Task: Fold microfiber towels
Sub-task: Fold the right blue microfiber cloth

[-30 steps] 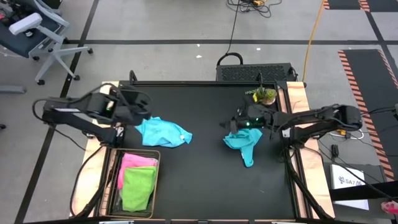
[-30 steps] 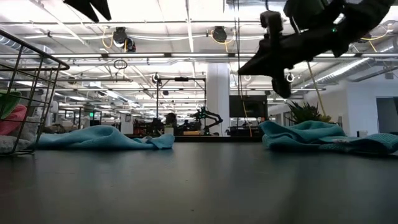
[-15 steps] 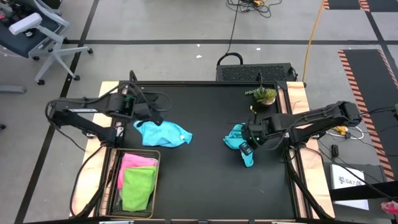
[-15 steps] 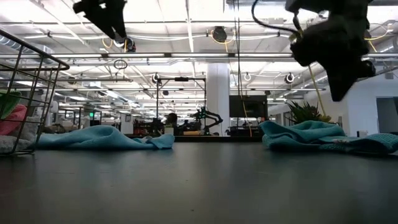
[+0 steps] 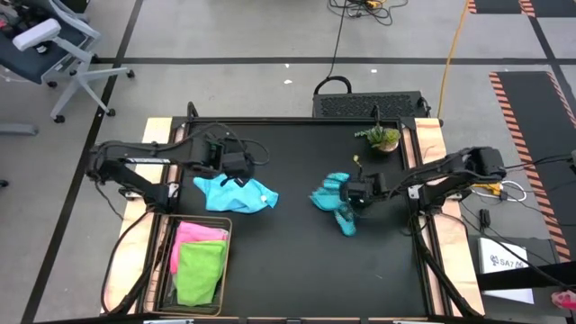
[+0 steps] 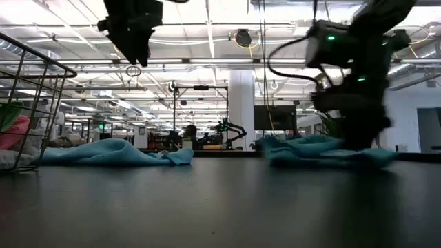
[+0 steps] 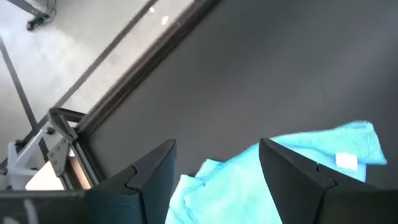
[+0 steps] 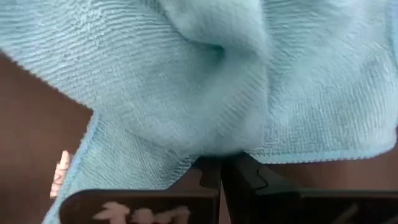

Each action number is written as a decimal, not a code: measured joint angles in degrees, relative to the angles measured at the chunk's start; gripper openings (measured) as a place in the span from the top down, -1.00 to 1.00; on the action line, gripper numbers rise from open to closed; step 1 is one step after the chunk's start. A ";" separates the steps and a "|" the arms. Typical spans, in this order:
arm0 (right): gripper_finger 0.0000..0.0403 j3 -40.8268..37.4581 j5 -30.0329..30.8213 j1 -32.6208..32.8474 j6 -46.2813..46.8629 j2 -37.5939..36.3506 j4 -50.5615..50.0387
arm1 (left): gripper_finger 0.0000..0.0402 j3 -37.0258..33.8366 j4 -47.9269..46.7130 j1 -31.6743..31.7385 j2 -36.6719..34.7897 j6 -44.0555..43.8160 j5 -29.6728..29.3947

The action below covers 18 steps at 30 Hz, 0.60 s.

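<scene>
A light blue towel [image 5: 236,193] lies crumpled on the black table [image 5: 297,261], left of centre. My left gripper [image 5: 237,169] hangs open above its far edge, touching nothing; the towel [image 7: 280,174] shows beyond its fingers. In the low view it [image 6: 136,54] is well above the cloth [image 6: 110,153]. A teal towel [image 5: 331,198] lies bunched right of centre. My right gripper [image 5: 355,200] is shut and points steeply down at the towel's right part [image 6: 324,150]. My right gripper meets the teal towel with its shut fingertips [image 8: 221,167], against a bunched fold near the cloth's edge [image 8: 217,140]. It comes from above, slanting from the table's right. Nothing shows between the fingers. The towel lies on the table.
A wire basket [image 5: 196,265] at the near left holds a pink towel [image 5: 200,236] and a lime green one [image 5: 200,270]. A small potted plant [image 5: 382,138] stands at the far right. Bare table lies between the two towels and along the near edge.
My left gripper has gone down and toward the table's right, over the light blue towel, and stays open. My right gripper has tipped from nearly level to pointing steeply down and sunk onto the teal towel. The towel has slid toward the table's left and bunched up.
</scene>
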 joint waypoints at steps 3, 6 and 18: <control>1.00 -0.30 3.32 -3.52 -3.25 1.38 9.63 | -0.16 0.00 0.02 -0.04 1.41 -0.04 1.26; 1.00 -0.43 5.55 -7.41 -6.64 1.92 18.25 | -0.16 0.00 0.02 -0.04 2.58 0.09 3.07; 1.00 -0.35 -3.35 -17.18 -13.84 -5.31 39.53 | -0.16 0.00 -0.26 -1.12 9.77 13.61 13.22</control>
